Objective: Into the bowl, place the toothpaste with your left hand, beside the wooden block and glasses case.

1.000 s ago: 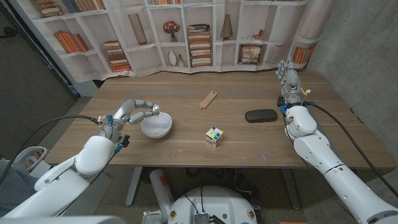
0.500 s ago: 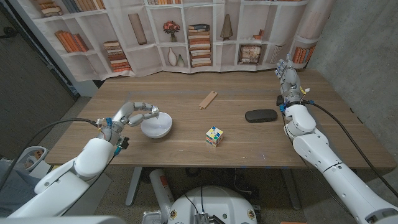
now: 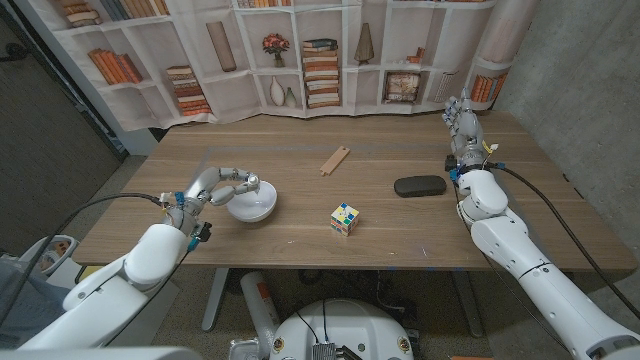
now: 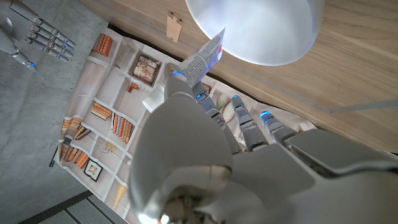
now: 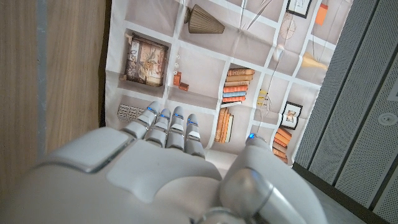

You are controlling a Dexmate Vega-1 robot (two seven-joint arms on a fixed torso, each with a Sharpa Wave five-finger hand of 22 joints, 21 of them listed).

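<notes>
My left hand (image 3: 215,186) holds the white toothpaste tube (image 3: 249,181) at the left rim of the white bowl (image 3: 262,211). In the left wrist view the tube's printed flat end (image 4: 206,57) sticks out from my left hand's fingers (image 4: 186,99), next to the bowl (image 4: 261,31). The wooden block (image 3: 335,160) lies farther back at the table's middle. The dark glasses case (image 3: 419,186) lies to the right. My right hand (image 3: 460,124) points level towards the backdrop at the right edge with its fingers straight, holding nothing.
A coloured puzzle cube (image 3: 345,218) sits right of the bowl, towards the front edge. A bookshelf backdrop (image 3: 300,60) hangs behind the table. The left wrist view also catches the wooden block (image 4: 174,25) and my right hand (image 4: 37,37).
My left hand with the tube has sunk slightly, staying at the bowl's rim. The right arm has not moved.
</notes>
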